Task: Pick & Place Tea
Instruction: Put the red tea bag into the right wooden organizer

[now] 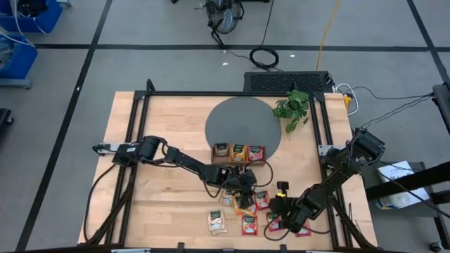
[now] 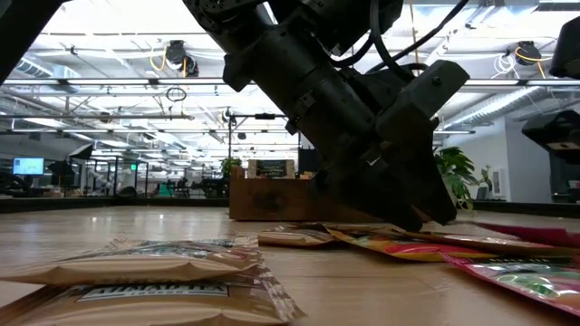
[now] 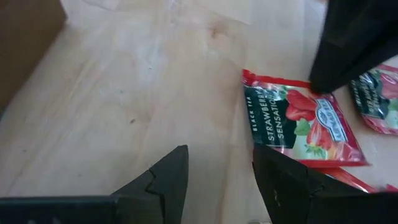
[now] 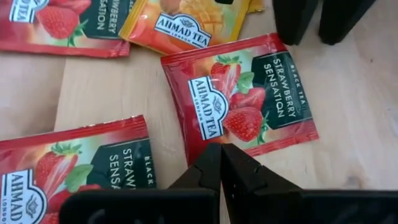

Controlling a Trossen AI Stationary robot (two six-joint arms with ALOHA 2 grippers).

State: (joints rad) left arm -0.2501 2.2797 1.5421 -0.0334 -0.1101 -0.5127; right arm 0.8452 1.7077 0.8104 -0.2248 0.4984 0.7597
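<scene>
On the wooden table the loose sachets lie crowded and overlapping near the front edge, so the left gripper, jaws apart and empty, may pinch two at once, while the right gripper, jaws together, sits close enough to collide.

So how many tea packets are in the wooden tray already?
3: a flat square beige-green sachet in the three-slot wooden tray's left slot, an orange-yellow sachet in the middle, a red sachet on the right. More may hide underneath.
</scene>
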